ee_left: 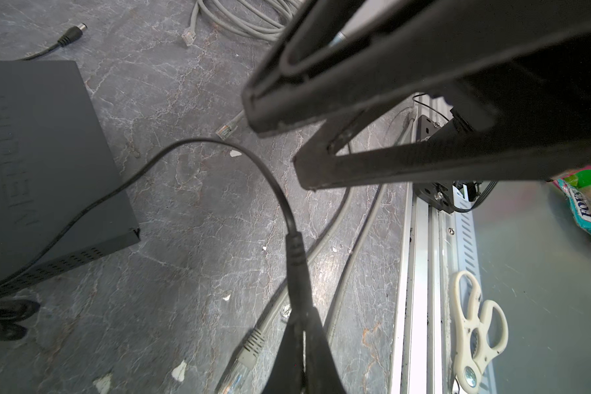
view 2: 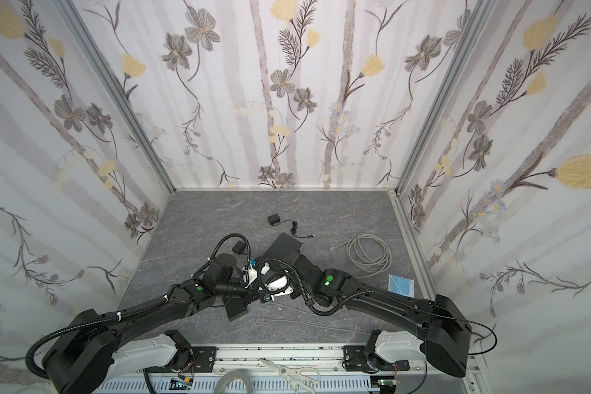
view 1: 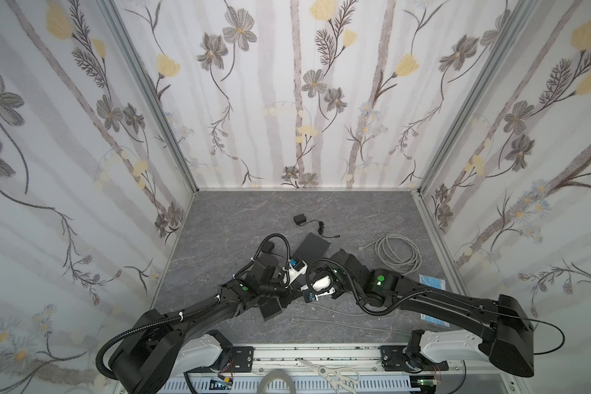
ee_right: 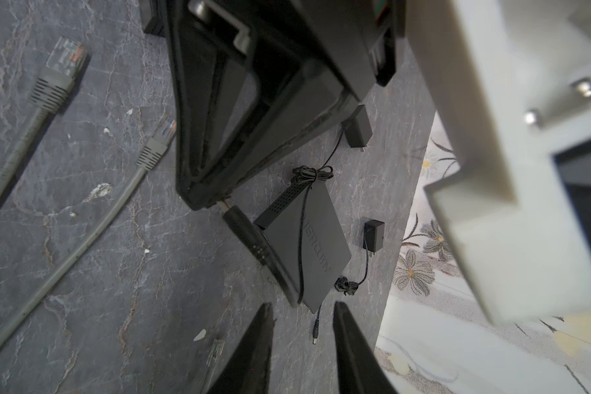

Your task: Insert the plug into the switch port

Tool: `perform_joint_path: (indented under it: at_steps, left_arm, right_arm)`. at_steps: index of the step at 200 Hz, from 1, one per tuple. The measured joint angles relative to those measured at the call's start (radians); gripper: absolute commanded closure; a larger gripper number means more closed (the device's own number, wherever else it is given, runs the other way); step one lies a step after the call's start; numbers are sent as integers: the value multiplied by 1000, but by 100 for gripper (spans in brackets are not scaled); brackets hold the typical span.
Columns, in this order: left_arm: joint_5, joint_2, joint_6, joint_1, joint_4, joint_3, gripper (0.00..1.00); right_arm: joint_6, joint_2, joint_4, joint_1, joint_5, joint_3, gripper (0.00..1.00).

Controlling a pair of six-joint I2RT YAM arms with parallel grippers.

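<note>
Three walls close me in: the back wall (view 1: 287, 102), the left wall (view 1: 48, 170) and the right wall (view 1: 543, 163). All are papered white with pale grey stripes, dark grey blossoms and soft yellow flowers on thin stems. Silvery metal posts (view 1: 152, 102) stand in the two far corners. The table (view 1: 236, 211) under me is a grey, marble-veined slab with fine pale cracks and a few small white scuffs (ee_left: 180, 370). A silvery metal rail (view 1: 338, 351) runs along its near edge. The light is soft and even, without hard shadows.

embossed "mercury" on the black switch (ee_left: 31, 153) top; partly legible "fof" on a packet (ee_left: 584, 206)
</note>
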Motion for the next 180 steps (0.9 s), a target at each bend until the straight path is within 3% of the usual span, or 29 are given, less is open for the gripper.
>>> perform_joint_path:
  at_steps: [180]
  left_arm:
    - [0, 0, 0, 0, 0, 0, 100]
  right_arm:
    - [-48, 108, -64, 40, 5, 71, 74]
